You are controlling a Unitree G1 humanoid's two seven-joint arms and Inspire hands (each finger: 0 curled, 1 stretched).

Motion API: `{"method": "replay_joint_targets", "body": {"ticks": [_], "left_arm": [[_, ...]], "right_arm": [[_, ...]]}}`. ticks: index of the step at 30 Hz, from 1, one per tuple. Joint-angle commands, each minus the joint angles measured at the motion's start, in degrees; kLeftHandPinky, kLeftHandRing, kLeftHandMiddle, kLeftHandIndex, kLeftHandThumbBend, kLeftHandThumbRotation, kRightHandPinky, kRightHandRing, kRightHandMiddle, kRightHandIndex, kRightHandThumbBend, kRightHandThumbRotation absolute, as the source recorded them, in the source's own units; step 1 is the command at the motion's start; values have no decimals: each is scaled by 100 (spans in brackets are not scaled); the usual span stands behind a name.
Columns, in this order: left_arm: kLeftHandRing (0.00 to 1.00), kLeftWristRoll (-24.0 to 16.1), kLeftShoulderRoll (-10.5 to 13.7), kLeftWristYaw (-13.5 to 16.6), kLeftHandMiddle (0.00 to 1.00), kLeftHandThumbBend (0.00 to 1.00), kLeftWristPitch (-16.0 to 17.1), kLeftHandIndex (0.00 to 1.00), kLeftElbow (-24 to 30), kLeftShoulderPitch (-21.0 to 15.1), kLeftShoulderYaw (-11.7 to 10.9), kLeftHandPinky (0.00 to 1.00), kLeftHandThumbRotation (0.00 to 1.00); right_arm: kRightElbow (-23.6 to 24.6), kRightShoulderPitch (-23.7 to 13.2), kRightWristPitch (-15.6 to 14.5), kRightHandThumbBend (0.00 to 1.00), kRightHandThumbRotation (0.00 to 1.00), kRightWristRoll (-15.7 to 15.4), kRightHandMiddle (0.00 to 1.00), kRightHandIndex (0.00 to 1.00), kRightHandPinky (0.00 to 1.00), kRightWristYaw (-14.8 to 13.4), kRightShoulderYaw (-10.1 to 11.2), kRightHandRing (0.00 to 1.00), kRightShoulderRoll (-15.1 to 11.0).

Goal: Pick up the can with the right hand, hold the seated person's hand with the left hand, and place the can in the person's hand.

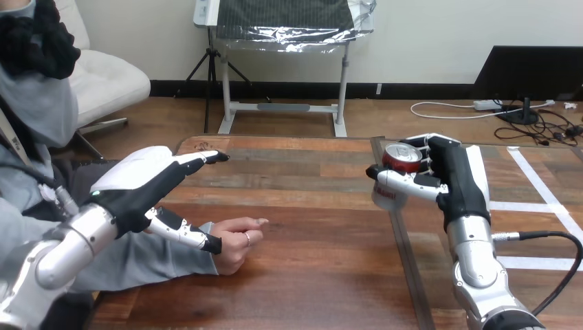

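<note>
Red-topped can upright, right hand curled round it, left hand straight-fingered beside person's hand

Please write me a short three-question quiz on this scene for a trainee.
1. True or false: the right hand is shut on the can.
2. Pick one: the fingers of the left hand are A) curled round the can, B) straight, C) curled in a fist.
3. Fill the gap: the person's hand rests on the ____.

Key: 1 true; 2 B; 3 table.
</note>
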State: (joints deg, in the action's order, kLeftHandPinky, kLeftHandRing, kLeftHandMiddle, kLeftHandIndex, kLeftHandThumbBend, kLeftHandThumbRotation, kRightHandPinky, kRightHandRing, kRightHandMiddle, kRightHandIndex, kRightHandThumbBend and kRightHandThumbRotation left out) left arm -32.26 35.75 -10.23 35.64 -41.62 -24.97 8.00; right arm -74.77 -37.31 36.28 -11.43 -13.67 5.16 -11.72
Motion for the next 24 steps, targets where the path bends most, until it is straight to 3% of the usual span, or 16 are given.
{"method": "replay_joint_targets", "body": {"ticks": [1, 14, 24], "left_arm": [[88, -88, 141, -18, 88, 100, 37, 87, -324, -640, 199, 82, 30], [82, -141, 176, -167, 81, 100, 158, 82, -1014, -1067, 557, 74, 31], [80, -271, 228, -483, 82, 100, 58, 83, -1281, -1293, 797, 72, 31]], "right_arm": [[269, -622, 264, 79, 0, 34, 47, 50, 35, -24, -11, 41, -176], [246, -641, 317, 80, 0, -79, 47, 50, 36, -122, -104, 41, -195], [252, -652, 281, 79, 0, -53, 47, 50, 36, -97, -88, 41, -188]]}}
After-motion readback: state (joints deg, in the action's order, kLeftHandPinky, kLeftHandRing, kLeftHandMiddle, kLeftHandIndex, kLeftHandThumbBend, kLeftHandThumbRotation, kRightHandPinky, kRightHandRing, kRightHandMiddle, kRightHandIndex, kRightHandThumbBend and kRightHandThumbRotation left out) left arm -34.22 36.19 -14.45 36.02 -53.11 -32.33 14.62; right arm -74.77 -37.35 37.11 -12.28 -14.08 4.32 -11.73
